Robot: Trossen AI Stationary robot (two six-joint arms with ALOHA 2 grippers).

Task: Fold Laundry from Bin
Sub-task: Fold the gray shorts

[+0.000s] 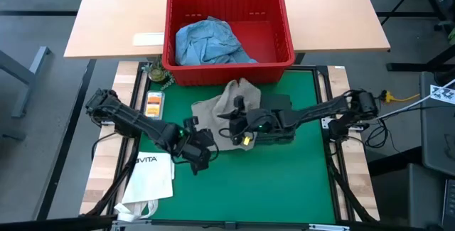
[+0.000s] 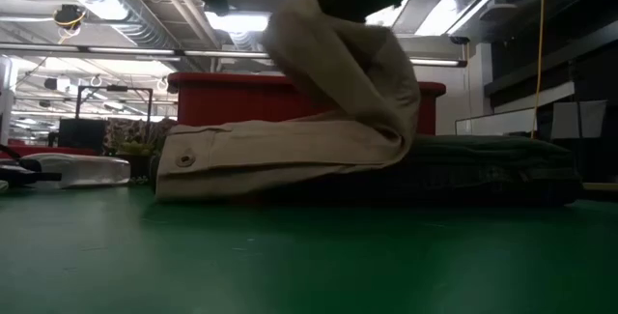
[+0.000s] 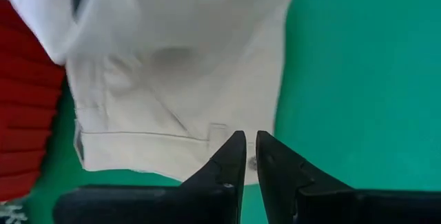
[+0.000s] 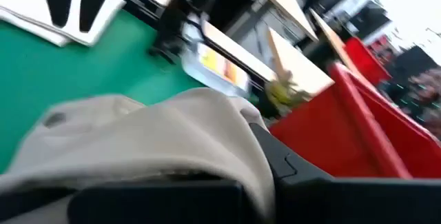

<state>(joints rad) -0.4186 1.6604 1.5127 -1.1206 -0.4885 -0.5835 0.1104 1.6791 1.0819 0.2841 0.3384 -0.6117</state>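
— Green matting covered the workbench point(image 1: 298, 181), with the red bin point(image 1: 229, 38) standing at its far edge, against the wooden table. How far along was the folding?

— Midway, by my judgement. A dark garment point(image 1: 279, 111) lay flat on the mat, partly hidden by the right arm, apparently folded. The khaki garment point(image 1: 224, 106) lay half over it and had not been folded yet.

— And the grippers?

— The right gripper point(image 1: 242, 121) had its fingers pressed together on a bunched fold of the khaki cloth, lifting it into a hump in the low view. The left gripper point(image 3: 251, 156) was at the hem nearest it, fingers nearly together; whether they had caught cloth, I could not tell.

— What remained in the bin?

— A light blue garment point(image 1: 210, 43), crumpled toward its left side; the rest of the floor showed bare red.

— Anything else?

— A white cloth bag point(image 1: 153, 174) lay beside the mat's left edge.
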